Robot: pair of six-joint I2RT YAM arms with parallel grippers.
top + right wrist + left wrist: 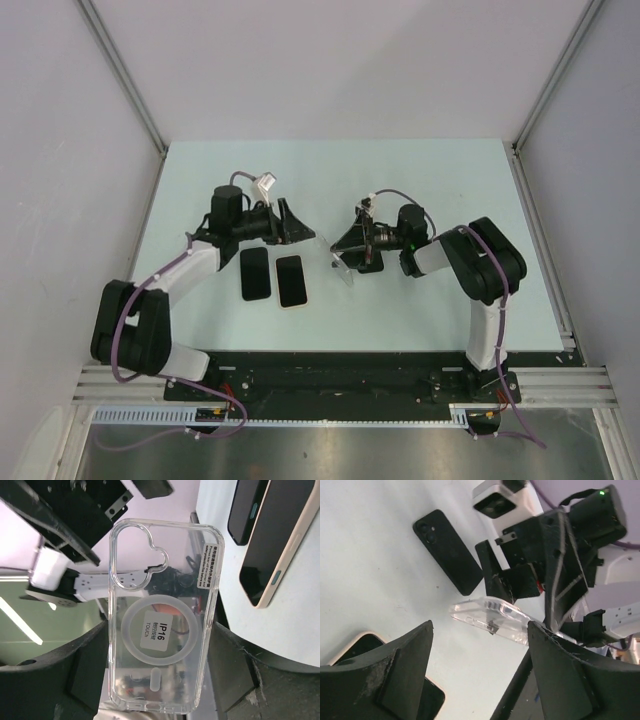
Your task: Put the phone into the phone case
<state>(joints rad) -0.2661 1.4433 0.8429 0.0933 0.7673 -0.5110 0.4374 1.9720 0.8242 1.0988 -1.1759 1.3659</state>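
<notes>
R fingers (353, 247) clamp clear case (162, 615) by its long edges, mid-frame. L fingers (290, 222) wide open, empty, just up-frame of black phone (255, 273) & beige-edged phone (291, 281), side-by-side w/ narrow gap.

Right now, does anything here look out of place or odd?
Nothing is spilled or broken. One oddity: two phones lie side by side on the table, a black phone and a beige-edged phone, yet there is only one clear case, held tilted above it in the right fingers.
</notes>
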